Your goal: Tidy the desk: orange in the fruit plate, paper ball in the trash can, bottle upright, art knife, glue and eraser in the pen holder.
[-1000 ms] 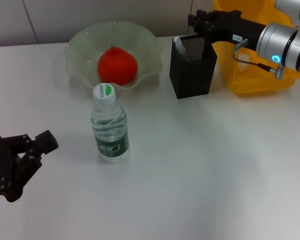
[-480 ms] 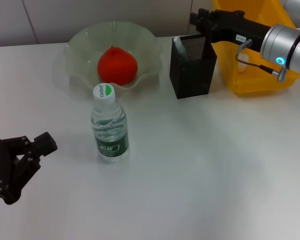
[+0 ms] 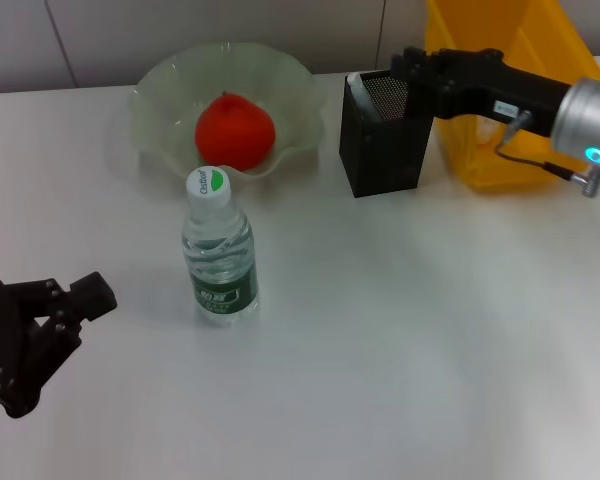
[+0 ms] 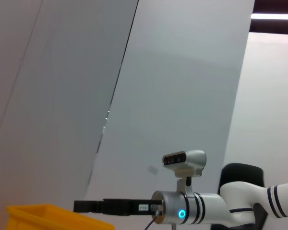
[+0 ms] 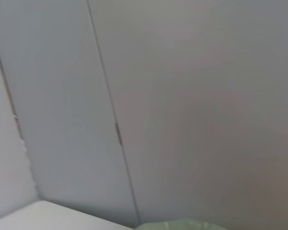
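Head view: clear plastic water bottle stands upright, white-green cap on top. Round orange sits in translucent ruffled fruit plate. Right gripper above black mesh pen holder, grip state indeterminable; left gripper parked near-left, fingers nearly closed.

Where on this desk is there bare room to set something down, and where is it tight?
Bare desk spreads in front of the pen holder, right of the bottle. A smaller patch lies between the bottle and the left gripper. Crowded: the back edge, with fruit plate, orange, pen holder, right gripper and trash can.
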Tool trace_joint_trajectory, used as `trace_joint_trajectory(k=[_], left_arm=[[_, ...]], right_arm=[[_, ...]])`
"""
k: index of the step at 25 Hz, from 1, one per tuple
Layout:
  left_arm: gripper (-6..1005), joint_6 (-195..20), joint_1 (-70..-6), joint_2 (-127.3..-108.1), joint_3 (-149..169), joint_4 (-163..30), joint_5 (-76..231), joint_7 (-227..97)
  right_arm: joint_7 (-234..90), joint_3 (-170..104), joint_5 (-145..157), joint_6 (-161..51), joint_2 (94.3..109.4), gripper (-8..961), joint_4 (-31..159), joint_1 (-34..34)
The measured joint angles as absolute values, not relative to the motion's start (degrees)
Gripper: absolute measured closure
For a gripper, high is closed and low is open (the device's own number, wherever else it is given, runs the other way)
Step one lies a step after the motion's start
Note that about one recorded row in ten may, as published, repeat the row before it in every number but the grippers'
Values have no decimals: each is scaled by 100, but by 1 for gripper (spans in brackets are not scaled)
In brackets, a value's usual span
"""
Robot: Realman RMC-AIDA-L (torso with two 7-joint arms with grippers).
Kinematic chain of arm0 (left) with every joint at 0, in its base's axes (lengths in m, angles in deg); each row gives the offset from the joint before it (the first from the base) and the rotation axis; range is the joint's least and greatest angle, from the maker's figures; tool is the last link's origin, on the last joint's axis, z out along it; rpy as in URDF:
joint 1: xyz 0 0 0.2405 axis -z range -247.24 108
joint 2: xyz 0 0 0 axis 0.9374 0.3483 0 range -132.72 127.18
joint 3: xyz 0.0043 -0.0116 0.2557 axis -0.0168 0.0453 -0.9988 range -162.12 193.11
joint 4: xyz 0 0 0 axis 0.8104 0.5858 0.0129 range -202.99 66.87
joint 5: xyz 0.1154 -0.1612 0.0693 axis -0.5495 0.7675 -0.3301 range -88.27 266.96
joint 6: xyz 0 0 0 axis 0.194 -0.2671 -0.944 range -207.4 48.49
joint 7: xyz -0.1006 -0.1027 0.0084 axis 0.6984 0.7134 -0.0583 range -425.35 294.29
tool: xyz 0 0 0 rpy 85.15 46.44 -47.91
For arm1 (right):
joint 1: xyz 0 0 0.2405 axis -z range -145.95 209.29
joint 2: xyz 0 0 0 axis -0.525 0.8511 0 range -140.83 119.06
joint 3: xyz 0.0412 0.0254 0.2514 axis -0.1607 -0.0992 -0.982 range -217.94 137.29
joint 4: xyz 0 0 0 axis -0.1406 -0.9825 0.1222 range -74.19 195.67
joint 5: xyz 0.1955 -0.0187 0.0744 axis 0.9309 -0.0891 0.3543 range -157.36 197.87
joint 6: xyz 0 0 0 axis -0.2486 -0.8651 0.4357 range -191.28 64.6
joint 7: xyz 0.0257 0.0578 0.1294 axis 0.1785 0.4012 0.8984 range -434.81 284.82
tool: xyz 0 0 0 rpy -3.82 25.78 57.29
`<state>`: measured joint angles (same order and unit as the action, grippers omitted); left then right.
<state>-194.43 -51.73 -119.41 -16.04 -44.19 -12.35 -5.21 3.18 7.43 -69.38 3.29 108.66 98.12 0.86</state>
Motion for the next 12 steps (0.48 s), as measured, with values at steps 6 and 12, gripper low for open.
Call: trace_joint_trajectory(k=[6, 12], left_arm=[[951, -19463, -5126, -11907, -1832, -4373, -1243, -396], [950, -19470, -5080, -11817, -1900, -4320, -1220, -54]], right_arm=[[658, 746, -6925, 1088, 10865, 774, 10184, 603], [1316, 749, -7120, 2070, 10838, 786, 10788, 1185]])
